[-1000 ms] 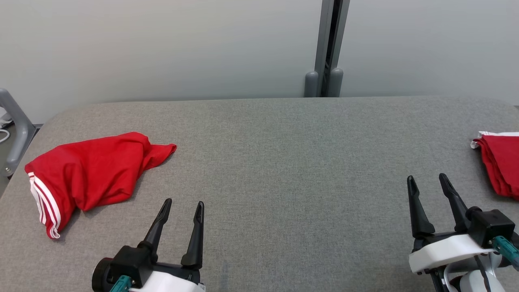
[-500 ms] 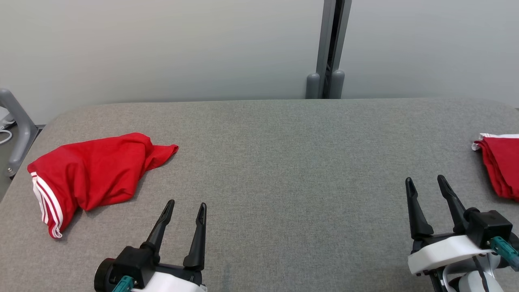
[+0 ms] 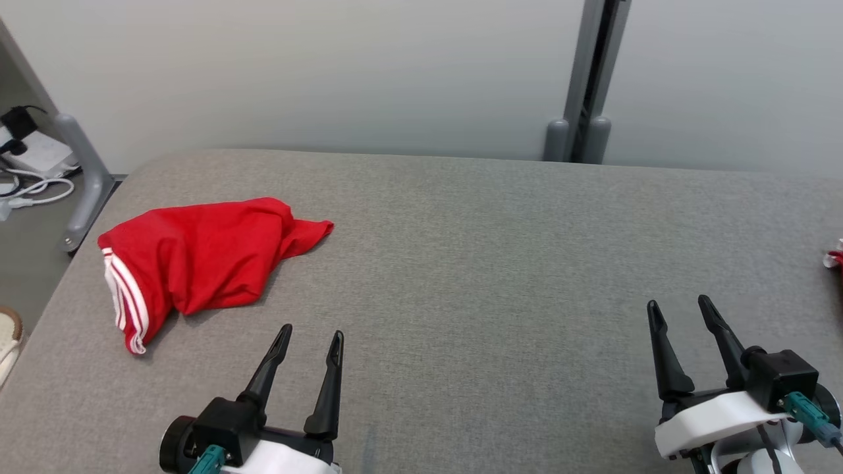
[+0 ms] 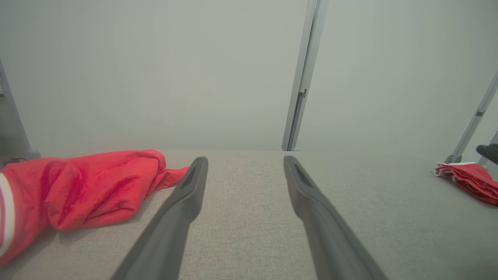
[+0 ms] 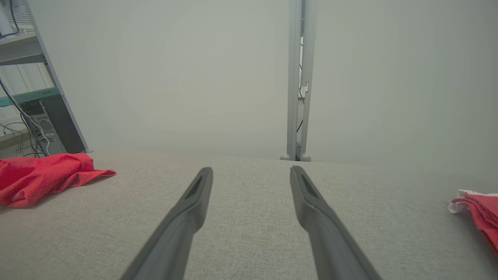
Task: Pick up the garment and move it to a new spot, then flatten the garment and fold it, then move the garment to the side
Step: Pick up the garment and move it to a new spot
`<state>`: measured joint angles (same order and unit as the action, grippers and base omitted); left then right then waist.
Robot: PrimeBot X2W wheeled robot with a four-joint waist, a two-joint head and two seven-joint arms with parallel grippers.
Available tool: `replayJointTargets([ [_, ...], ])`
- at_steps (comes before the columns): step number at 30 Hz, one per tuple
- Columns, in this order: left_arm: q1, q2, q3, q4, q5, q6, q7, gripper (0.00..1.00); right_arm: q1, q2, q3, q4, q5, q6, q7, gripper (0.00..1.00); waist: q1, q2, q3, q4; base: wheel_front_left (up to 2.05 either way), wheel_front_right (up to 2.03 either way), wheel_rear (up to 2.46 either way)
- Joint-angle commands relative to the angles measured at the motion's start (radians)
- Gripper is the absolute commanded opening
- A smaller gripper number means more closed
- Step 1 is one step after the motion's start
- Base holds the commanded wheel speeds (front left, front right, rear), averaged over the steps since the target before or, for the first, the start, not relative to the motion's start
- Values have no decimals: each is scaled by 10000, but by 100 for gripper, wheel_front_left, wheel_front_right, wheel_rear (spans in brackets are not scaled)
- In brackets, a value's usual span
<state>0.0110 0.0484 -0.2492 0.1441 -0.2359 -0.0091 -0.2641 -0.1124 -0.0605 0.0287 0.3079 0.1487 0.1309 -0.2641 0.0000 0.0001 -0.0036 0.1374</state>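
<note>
Fingers [image 3: 327, 388] of our left gripper [image 3: 312, 330] and right gripper [image 3: 678, 302] are standing apart, gripping nothing, over the grey counter [image 3: 461, 263]. We are seeing the red garment [image 3: 197, 257] lying crumpled at the counter's left, near the left gripper.

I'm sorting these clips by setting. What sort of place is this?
Most likely a lab or test room, not a home. A red garment lies on a grey padded table against a plain wall with a metal post, and a rack beside it holds a computer.
</note>
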Motion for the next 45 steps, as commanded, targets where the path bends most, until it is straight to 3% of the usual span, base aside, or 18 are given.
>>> replayJointTargets([
  [1,-90,44,54,25,38,-22,11,100,59,-43,5,1,39,-3,-1,100,0,-1,13,336,0,0,0],
  [13,180,45,467,62,364,-185,9,100,233,55,433,58,292,-3,-1,100,0,-1,-228,2159,0,0,0],
  [23,302,41,820,75,568,-349,11,100,310,76,761,212,518,-3,-1,100,0,-1,-508,3215,0,0,0],
  [45,441,43,1084,-344,415,-55,9,100,-327,76,1383,577,611,-3,-1,100,0,-1,-246,3536,0,0,0],
])
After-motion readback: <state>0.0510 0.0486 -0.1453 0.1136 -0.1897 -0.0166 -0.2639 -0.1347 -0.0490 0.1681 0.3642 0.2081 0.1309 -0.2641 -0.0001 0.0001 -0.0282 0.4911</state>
